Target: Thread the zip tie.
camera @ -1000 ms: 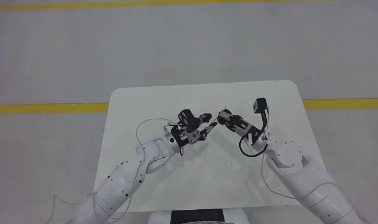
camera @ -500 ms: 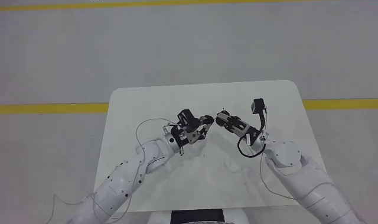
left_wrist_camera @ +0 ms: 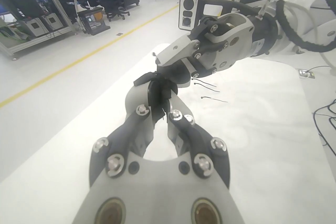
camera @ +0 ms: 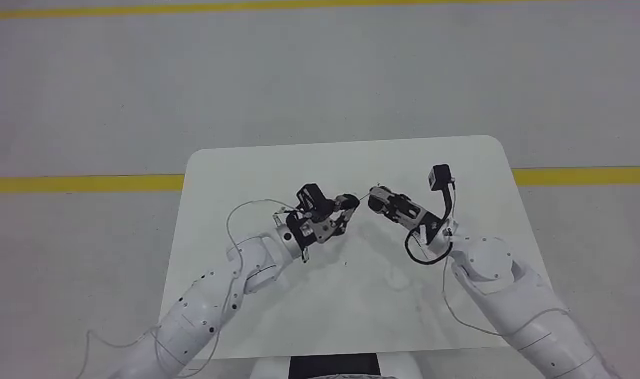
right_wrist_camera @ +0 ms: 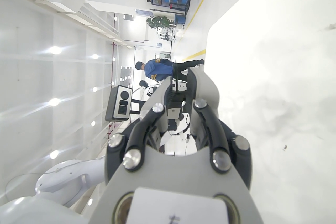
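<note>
Over the middle of the white table my two grippers meet tip to tip. My left gripper is shut on a black zip tie, whose end sticks out past the fingertips. Facing it and almost touching is my right gripper. In the right wrist view a thin black strap of the zip tie runs between that gripper's fingers, which are slightly open. The join between the two ends is hidden by the fingers.
Three loose black zip ties lie flat on the table just beyond the grippers. The right arm's black cables loop beside its wrist. Bare table surface lies all around, out to the rounded corners.
The grippers stay tip to tip. The right one nudged toward the left one, then eased back a little; the left one shifted slightly toward its own arm.
</note>
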You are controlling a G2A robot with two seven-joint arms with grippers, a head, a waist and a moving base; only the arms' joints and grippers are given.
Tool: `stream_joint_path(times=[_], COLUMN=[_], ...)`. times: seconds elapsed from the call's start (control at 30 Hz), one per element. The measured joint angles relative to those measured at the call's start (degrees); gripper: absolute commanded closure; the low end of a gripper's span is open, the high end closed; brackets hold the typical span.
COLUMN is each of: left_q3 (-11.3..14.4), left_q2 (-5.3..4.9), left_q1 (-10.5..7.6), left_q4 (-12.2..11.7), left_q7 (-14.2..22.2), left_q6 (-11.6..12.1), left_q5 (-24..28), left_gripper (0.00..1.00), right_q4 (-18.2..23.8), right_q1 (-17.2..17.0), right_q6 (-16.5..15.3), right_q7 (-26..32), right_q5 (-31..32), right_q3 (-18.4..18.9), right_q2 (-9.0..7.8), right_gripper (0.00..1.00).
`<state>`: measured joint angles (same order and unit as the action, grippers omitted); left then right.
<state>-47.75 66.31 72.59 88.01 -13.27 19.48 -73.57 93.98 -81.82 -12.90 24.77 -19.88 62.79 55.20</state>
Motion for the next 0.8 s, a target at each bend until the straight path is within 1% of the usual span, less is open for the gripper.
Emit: stream_joint_path(times=[0.07, 0.13, 0.17, 0.27, 0.3, 0.37, 0.4, 0.47, 0.5, 0.57, 0.6, 0.67, 0.7, 0.73, 0.8], left_q3=[0.24, 1.11, 1.60, 3.21, 3.92, 5.15, 5.97, 7.13, 7.90, 9.12, 10.00, 11.45, 12.53, 13.41, 14.32], left_q2=[-0.33, -0.92, -1.26, -2.68, -3.36, -4.49, -5.33, -6.62, -7.45, -8.64, -9.40, -10.51, -11.22, -11.73, -12.18], left_q1=[0.07, -0.12, -0.26, -0.95, -1.37, -2.17, -2.77, -3.68, -4.20, -4.88, -5.34, -6.10, -6.60, -7.04, -7.49], left_q4=[0.32, 0.85, 1.06, 1.65, 1.88, 2.40, 2.66, 3.04, 3.32, 3.80, 4.13, 4.65, 5.07, 5.43, 5.78], left_q7=[0.04, -0.02, 0.02, 0.66, 1.35, 2.61, 3.58, 4.83, 5.23, 5.28, 5.18, 5.20, 5.34, 5.77, 6.43], left_q6=[0.00, 0.00, 0.00, 0.00, 0.00, 0.00, 0.00, 0.00, 0.00, 0.00, 0.00, 0.00, 0.00, 0.00, 0.00], left_q5=[1.85, 4.54, 5.90, 11.38, 13.93, 17.24, 18.94, 20.60, 21.62, 23.46, 24.89, 27.03, 28.75, 30.07, 31.10], left_gripper=[1.00, 1.00, 1.00, 1.00, 1.00, 1.00, 1.00, 1.00, 1.00, 1.00, 1.00, 1.00, 1.00, 1.00, 1.00], right_q4=[0.07, -0.10, -0.24, -0.59, -0.58, -0.56, -0.51, -0.46, -0.43, -0.42, -0.41, -0.42, -0.43, -0.43, -0.43], right_q1=[-0.25, -0.50, -0.59, -0.94, -1.14, -1.51, -1.77, -2.12, -2.27, -2.42, -2.48, -2.50, -2.48, -2.46, -2.45], right_q6=[-0.35, -1.14, -1.50, -2.78, -3.27, -3.78, -3.99, -4.13, -4.22, -4.41, -4.64, -5.01, -5.11, -5.08, -5.02], right_q7=[0.49, 1.94, 2.73, 5.69, 6.83, 8.44, 9.38, 10.66, 11.40, 12.28, 12.76, 13.19, 13.23, 13.20, 13.14], right_q5=[0.53, 1.19, 1.57, 2.99, 3.67, 4.49, 4.86, 4.93, 5.15, 5.52, 5.97, 6.94, 8.08, 8.92, 9.08], right_q3=[0.76, 1.83, 2.35, 4.25, 5.05, 6.19, 6.88, 7.73, 8.17, 8.63, 8.78, 8.89, 8.92, 8.94, 8.94], right_q2=[-0.07, -0.23, -0.33, -0.72, -0.89, -1.13, -1.27, -1.42, -1.49, -1.56, -1.58, -1.59, -1.60, -1.60, -1.61], right_gripper=[0.00, 0.00, 0.00, 0.00, 0.00, 0.00, 0.00, 0.00, 0.00, 0.00, 0.00, 0.00, 0.00, 0.00, 0.00])
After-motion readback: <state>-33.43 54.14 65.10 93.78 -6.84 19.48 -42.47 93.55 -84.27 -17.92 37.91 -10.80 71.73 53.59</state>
